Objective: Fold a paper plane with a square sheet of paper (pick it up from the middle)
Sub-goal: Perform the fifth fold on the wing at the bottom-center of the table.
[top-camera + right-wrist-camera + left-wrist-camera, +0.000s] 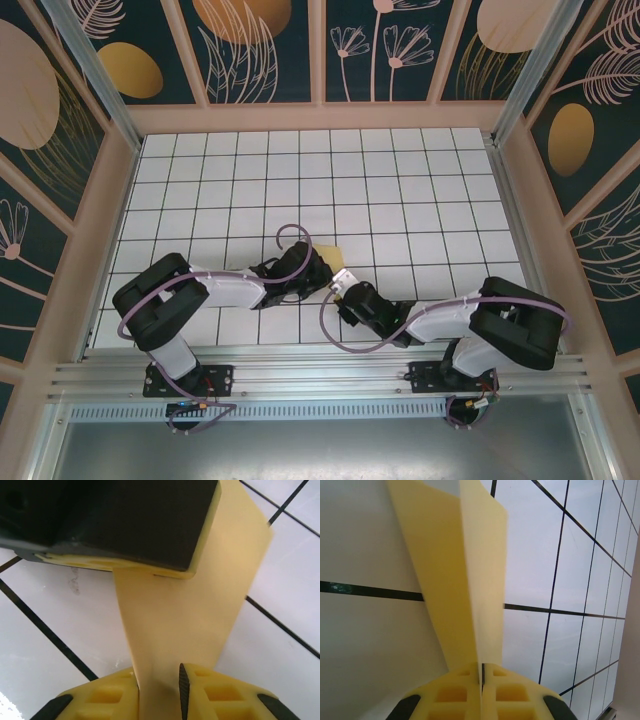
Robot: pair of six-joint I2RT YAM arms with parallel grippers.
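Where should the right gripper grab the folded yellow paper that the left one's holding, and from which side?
Take the folded paper at its narrower free end, away from the left gripper, which is shut on the other end. Come in from the side opposite that gripper, with the right gripper straddling the thin sheet so its pads meet the flat faces. That's probably the firmest hold.

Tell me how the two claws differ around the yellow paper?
The left claw has jaws pressed together, pinching the paper; the right claw has jaws apart with paper between. The left claw reaches in from the left, the right claw from the right. Both have yellow fingers.
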